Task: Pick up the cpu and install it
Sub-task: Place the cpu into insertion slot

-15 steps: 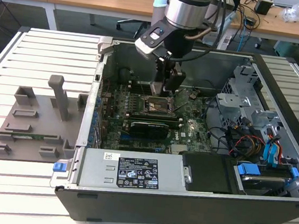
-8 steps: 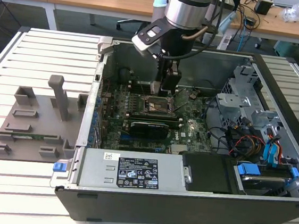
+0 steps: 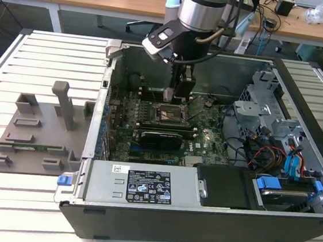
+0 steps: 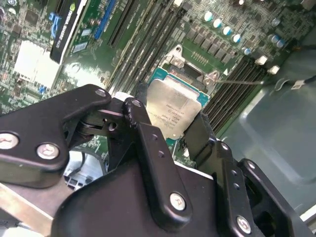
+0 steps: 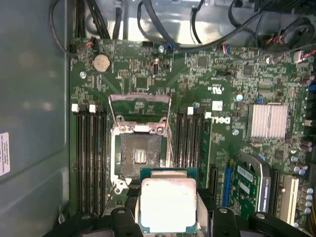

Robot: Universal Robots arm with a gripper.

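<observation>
In the exterior view, the robot arm reaches down into an open computer case (image 3: pixel 196 231) lying on a slatted white worktop (image 3: pixel 42 50). Its gripper (image 3: pixel 176 95) hangs over the green motherboard (image 3: pixel 205 140), close to the dark, metal-framed socket (image 3: pixel 172 115). A grey moulded fixture (image 3: pixel 38 137) sits on the worktop to the exterior view's left of the case, and a labelled power supply (image 3: pixel 143 185) lies along the case's near side. In the second wrist view, the black fingers (image 4: pixel 143 133) are clamped on the cpu (image 4: pixel 173 106), one on each of two opposite edges. The chip's pale metal top faces the camera above the board, with rows of memory slots (image 4: pixel 138 49) running beside it. In the first wrist view, the cpu (image 5: pixel 169 205) is gripped between the fingers (image 5: pixel 121 217) just beside the socket (image 5: pixel 140 155), which lies empty with its load plate (image 5: pixel 139 106) swung up. Memory slots flank the socket on both sides, and a ribbed silver heat sink (image 5: pixel 269 121) and a coin battery (image 5: pixel 101 62) sit elsewhere on the board.
</observation>
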